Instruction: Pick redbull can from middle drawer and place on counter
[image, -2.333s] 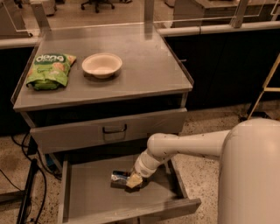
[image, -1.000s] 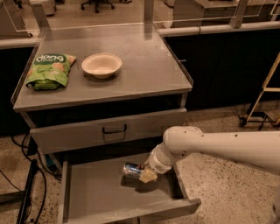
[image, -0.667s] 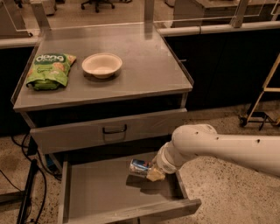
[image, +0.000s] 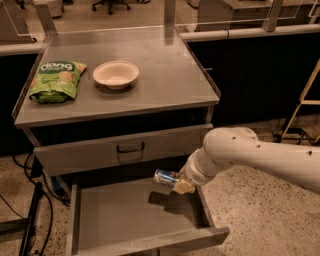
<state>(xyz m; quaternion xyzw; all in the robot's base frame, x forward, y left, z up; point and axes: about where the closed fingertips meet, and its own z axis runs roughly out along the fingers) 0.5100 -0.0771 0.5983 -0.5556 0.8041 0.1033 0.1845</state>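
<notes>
**Gripped and Off the Drawer Floor, Not Yet Up Top**

Low at centre right: a two-finger gripper (image: 179, 184) with pale yellowish fingers, at the end of a thick, rounded white arm (image: 250, 152) reaching in from the right edge. Clamped shut on a small slim silver aluminium redbull can (image: 164, 176) with blue markings, gripped at its right end. Held lying sideways, free end pointing left, just clear of the bare flat floor of the wide shallow grey steel middle drawer (image: 120, 215), with a dark shadow underneath. Hanging over the drawer's back right part, just below and in front of the closed grey drawer front with a black pull handle (image: 130, 148). Pulled open toward the camera, low side walls showing at left and right.

Above, on the flat brushed grey steel counter (image: 165, 75) with slightly raised edges: a green snack bag (image: 55, 80) lying flat near the left edge, and near it on the right a shallow round cream bowl (image: 116, 74), upright, not touching the bag. Both well apart from the can.

Around the cabinet: speckled stone floor (image: 250, 220), dark cables (image: 17, 162) trailing at the left, tan ladder legs (image: 299, 102) at the right edge.
</notes>
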